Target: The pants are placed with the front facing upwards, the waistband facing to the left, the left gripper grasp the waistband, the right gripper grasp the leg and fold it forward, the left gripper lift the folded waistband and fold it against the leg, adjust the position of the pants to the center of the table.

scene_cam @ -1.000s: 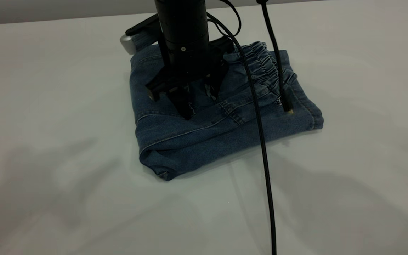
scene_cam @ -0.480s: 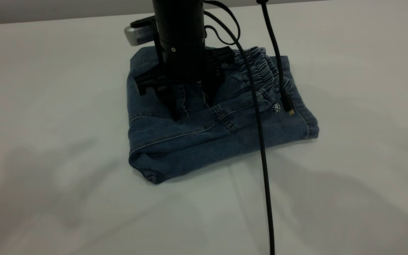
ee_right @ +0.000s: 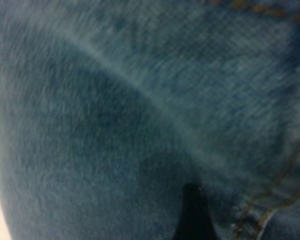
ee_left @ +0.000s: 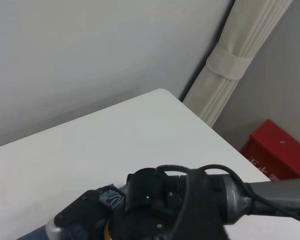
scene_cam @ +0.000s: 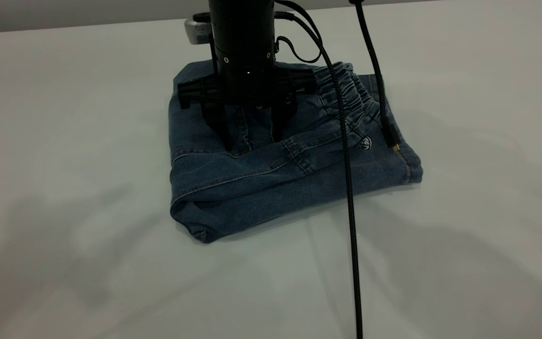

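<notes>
Pressing the right gripper (scene_cam: 248, 134) onto the folded pants (scene_cam: 271, 183), I've got its two fingers spread wide, tips dug into the denim and nothing pinched between them. That's a pushing hold, I reckon, for sliding the bundle rather than lifting it. The pants sit as a squarish packet on the table (scene_cam: 64, 141), toward its far side and about midway across, with the gathered waistband (scene_cam: 346, 92) on top at the back right. Both folds look done, so this should be the centring step. The right wrist view is all denim at point-blank range, which fits the low press. The left gripper I can't see anywhere. A cable (scene_cam: 352, 226) hangs across the front of the pants, something to watch if I drag. As for writing: a small round badge (scene_cam: 366, 144) on the denim, a label on the silver cylinder (scene_cam: 198, 29) behind the wrist, pale marks on a red box (ee_left: 277, 152) off the table, none readable from here.
</notes>
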Tool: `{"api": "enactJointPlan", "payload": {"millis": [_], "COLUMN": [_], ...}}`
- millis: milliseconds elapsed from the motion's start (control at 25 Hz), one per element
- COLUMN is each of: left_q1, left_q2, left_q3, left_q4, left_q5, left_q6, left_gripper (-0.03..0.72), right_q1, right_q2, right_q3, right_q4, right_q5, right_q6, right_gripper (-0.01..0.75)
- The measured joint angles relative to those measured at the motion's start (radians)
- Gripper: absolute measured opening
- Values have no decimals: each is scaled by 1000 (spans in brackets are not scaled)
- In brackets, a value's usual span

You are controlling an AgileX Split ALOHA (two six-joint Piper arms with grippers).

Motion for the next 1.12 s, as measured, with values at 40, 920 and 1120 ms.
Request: {"api": "enactJointPlan", "payload": {"millis": [40,920,1120], "left_q1": [0,0,0], "left_q2": [0,0,0], "left_q3": [0,0,0], "left_q4": [0,0,0], "left_q5": [0,-2,-2], "left_q6": [1,0,0], "left_gripper": [474,474,474], "right_q1": [0,-28,-30], "right_q2": [5,54,33], "right_q3": [-1,-157,-286], "right_q4": [0,-42,-182], "right_q5": [-1,59,173], "right_q6": [20,336,188], "right_gripper": [441,441,434]}}
